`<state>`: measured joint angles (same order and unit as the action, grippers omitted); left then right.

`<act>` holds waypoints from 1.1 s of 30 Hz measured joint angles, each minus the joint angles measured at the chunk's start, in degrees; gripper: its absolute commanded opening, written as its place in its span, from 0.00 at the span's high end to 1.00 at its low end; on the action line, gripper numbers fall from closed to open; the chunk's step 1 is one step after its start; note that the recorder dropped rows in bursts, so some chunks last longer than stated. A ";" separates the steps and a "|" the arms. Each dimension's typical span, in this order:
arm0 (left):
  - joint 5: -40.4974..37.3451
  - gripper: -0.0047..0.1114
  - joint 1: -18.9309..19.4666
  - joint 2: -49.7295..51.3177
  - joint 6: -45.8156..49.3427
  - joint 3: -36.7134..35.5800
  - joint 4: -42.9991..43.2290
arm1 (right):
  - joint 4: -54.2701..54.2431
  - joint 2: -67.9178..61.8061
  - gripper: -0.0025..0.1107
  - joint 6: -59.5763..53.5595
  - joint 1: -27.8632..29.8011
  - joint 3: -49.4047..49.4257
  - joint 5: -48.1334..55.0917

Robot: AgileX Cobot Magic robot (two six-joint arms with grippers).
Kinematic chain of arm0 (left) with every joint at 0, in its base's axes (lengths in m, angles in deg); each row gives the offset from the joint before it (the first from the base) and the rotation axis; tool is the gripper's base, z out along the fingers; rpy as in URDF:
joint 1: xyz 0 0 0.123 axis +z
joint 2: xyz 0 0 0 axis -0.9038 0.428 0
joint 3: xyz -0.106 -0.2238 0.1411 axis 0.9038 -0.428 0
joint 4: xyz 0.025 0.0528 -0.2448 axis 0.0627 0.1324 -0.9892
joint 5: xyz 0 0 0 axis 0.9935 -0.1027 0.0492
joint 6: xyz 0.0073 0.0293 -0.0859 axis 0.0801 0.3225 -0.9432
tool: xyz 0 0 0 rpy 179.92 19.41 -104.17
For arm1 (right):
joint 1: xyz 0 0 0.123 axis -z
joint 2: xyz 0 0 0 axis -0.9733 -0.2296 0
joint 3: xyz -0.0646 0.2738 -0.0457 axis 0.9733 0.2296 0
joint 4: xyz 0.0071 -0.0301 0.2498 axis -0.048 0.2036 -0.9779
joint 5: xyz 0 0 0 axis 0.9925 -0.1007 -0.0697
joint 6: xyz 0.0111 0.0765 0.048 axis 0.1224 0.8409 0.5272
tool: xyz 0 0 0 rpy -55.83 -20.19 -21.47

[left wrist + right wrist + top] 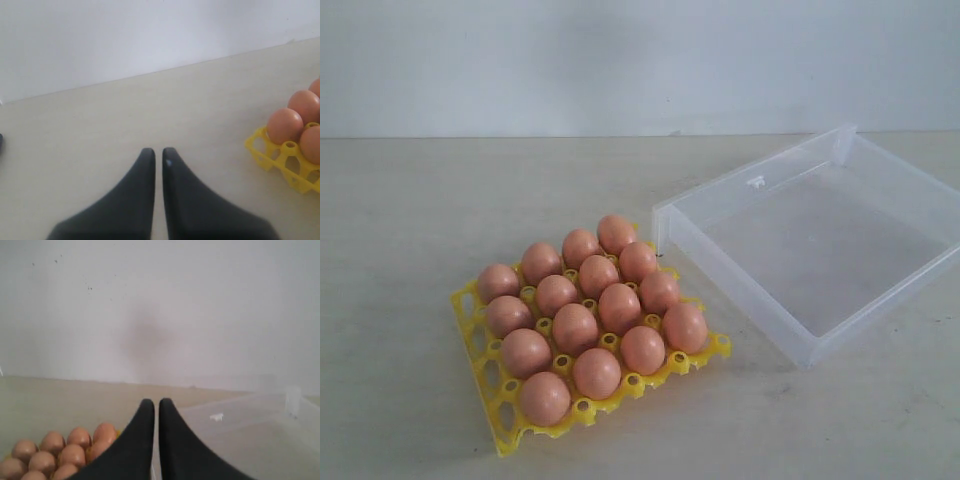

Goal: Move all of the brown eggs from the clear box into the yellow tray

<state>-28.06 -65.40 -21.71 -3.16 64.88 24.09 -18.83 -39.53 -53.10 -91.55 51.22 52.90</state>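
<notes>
Brown eggs point(575, 325) sit cupped, steady, in the yellow tray point(582, 408); clear box point(730, 285) at two o'clock lies bare. Left fingers point(130, 205), right fingers point(135, 450) clench nothing.

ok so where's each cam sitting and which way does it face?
Exterior: off the arms, raised, looking down at the table, yellow tray full of brown eggs, empty clear box; no robot parts.
Left wrist: low over the table, facing the wall; shut left gripper, tray corner beyond.
Right wrist: low, facing the wall; shut right gripper, eggs and box beyond.
Shared: all three see the eggs.
</notes>
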 measured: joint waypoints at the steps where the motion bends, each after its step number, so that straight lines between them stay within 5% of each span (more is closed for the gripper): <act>1: 0.00 0.92 0.00 0.00 0.00 0.00 0.00 | -0.24 -1.15 0.98 0.00 0.00 1.09 -0.27; 22: 0.00 0.92 0.00 0.00 0.00 0.00 0.00 | -1.24 -3.57 0.98 0.38 0.00 2.95 2.62; 33: 0.00 0.92 0.00 0.00 0.00 0.00 0.00 | -1.57 15.60 0.98 -8.99 8.27 2.95 14.03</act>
<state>-28.06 -65.40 -21.71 -3.16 64.88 24.09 -20.40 -23.92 -62.09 -83.29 54.17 66.93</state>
